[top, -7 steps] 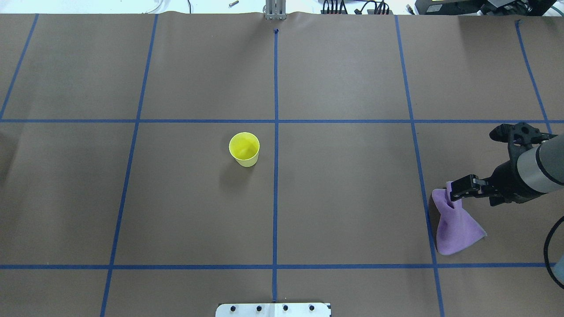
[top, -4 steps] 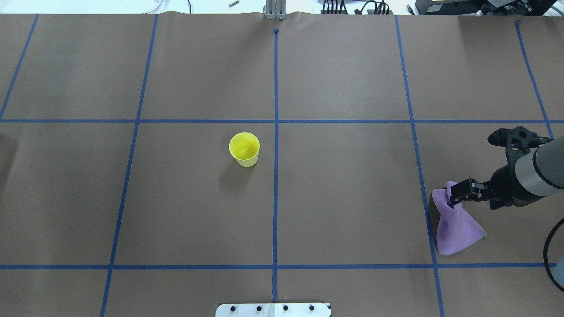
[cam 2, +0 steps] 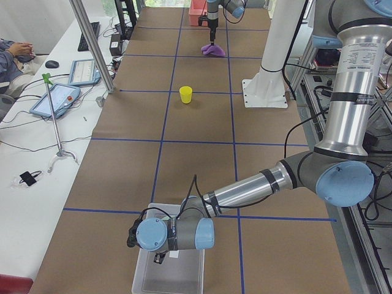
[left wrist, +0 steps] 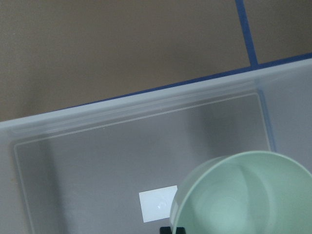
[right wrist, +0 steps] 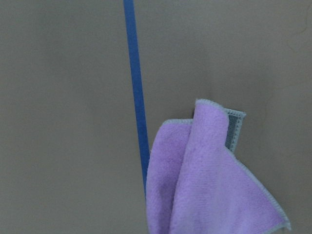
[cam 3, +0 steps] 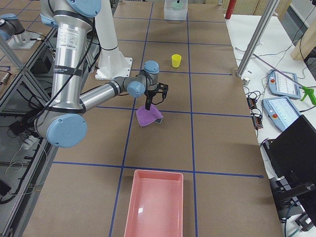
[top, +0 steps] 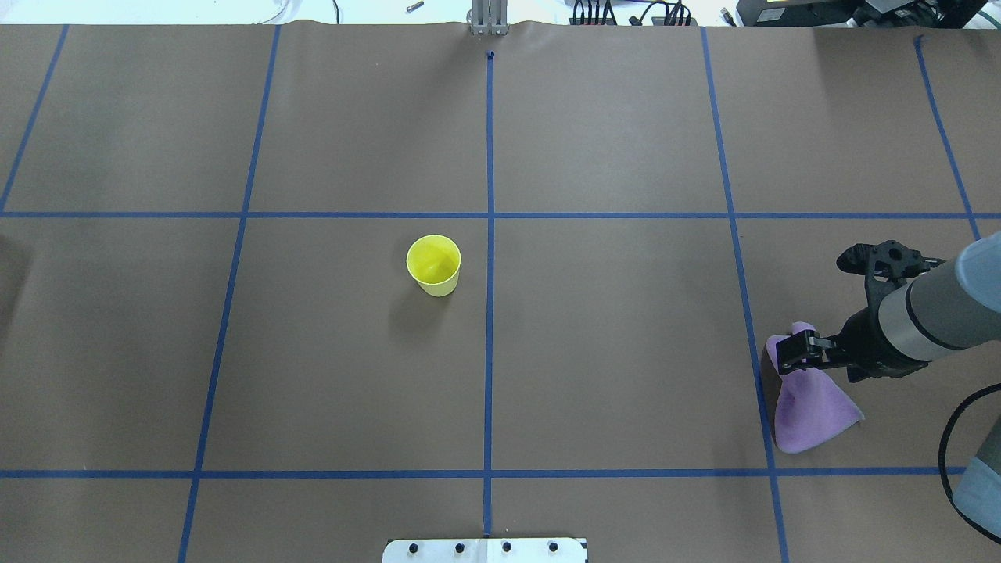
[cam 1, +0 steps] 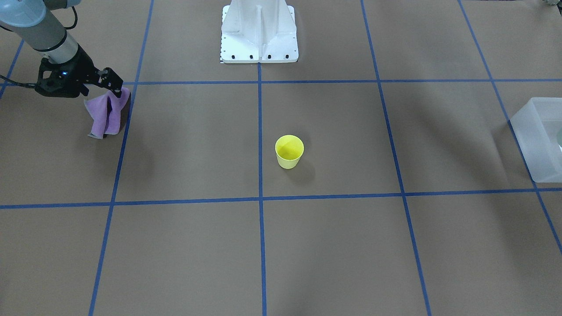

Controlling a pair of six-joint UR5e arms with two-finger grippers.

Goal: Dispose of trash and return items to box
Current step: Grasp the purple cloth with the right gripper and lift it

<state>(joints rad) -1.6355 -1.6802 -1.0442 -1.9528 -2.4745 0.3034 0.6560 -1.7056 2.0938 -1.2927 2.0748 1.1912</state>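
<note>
Right gripper [top: 790, 356] has edged inward, open above the soft, draped purple cloth [top: 809, 407].

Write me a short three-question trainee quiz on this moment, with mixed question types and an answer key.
1. Short answer: in the left wrist view, which container lies beneath the green bowl?
2. True or false: the yellow cup lies tipped on its side.
3. Multiple choice: what is the right claw open above? A) purple cloth B) yellow cup C) green bowl

Key:
1. The frosted box.
2. False; it stands upright.
3. A.
</note>
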